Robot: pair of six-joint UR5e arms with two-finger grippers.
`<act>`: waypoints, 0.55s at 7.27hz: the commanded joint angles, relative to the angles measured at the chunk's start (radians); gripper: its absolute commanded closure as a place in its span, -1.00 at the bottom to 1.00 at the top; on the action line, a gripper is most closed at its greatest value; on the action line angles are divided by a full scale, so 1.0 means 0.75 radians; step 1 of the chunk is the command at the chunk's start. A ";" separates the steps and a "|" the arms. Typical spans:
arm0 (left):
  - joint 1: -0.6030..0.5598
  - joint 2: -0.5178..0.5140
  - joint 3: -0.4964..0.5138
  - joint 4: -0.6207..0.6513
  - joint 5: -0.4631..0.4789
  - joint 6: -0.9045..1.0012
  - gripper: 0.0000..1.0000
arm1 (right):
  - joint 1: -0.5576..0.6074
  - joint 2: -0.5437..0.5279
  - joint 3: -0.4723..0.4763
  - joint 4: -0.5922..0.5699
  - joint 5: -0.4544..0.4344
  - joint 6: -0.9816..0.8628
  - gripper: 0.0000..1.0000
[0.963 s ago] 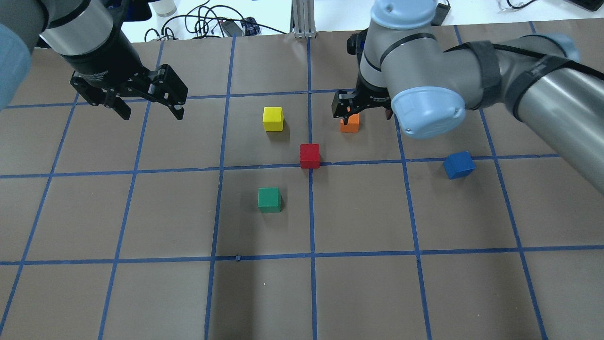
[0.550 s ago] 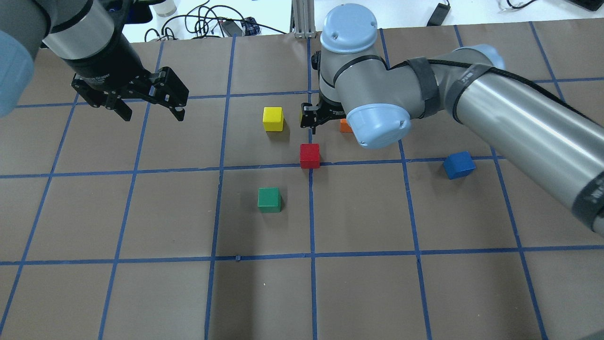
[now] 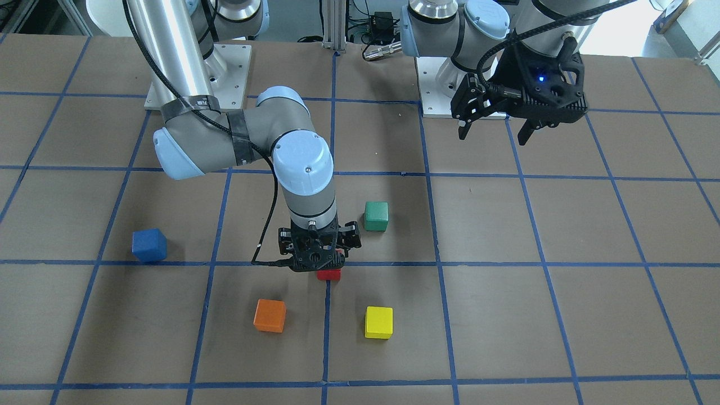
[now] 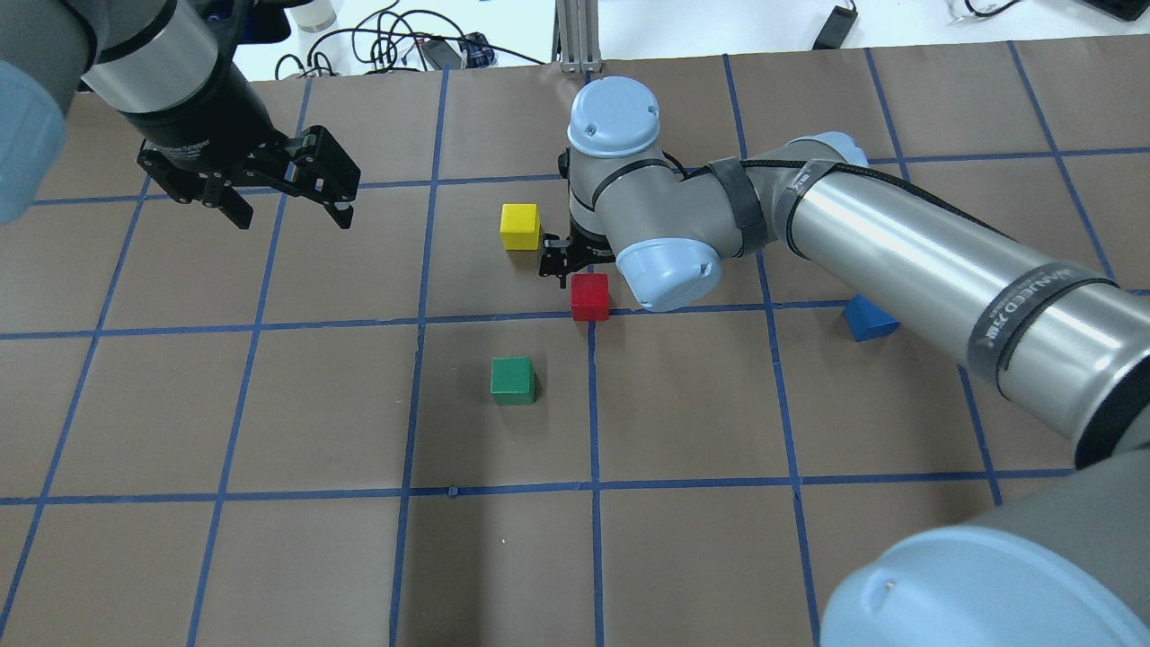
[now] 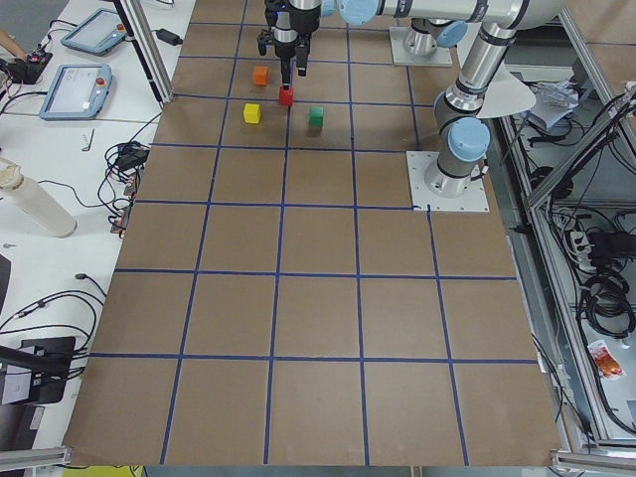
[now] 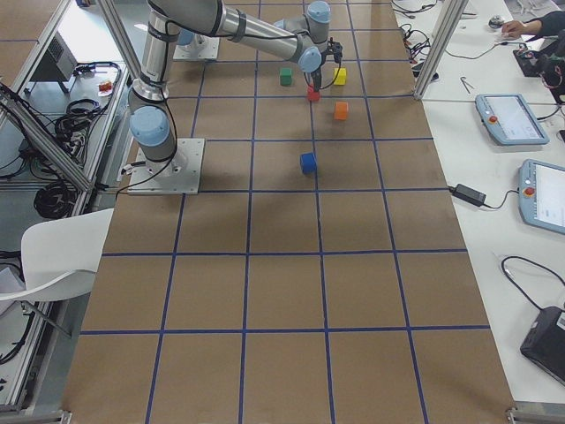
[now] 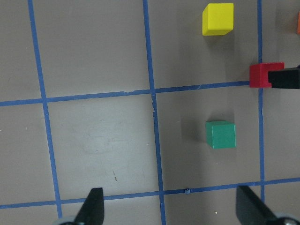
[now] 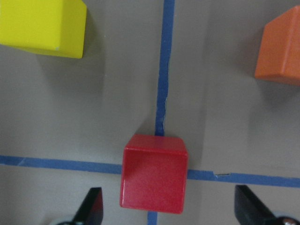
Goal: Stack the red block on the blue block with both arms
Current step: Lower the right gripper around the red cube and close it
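The red block [image 4: 589, 296] sits on a blue tape crossing near the table's middle. My right gripper [image 4: 568, 265] hovers over it, open. In the right wrist view the red block [image 8: 153, 172] lies between the two fingers [image 8: 91, 205], low in the frame. In the front view the right gripper [image 3: 318, 259] hides most of the red block [image 3: 329, 275]. The blue block [image 4: 864, 321] lies further right, partly under the right arm, and shows whole in the front view [image 3: 149, 245]. My left gripper [image 4: 292, 211] is open and empty, high at the far left.
A yellow cube [image 4: 520, 226] stands just left of the right gripper. A green cube [image 4: 513, 379] lies nearer the robot. An orange cube [image 3: 269, 315] is close beside the red block, hidden by the right arm in the overhead view. Cables lie beyond the table's far edge.
My right arm has swung left, from above the orange cube to above the red block. The left arm and all the cubes have stayed put.
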 commanded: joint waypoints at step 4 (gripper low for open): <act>0.000 0.000 0.001 0.008 -0.008 -0.003 -1.00 | 0.001 0.082 0.000 -0.031 0.090 -0.012 -1.00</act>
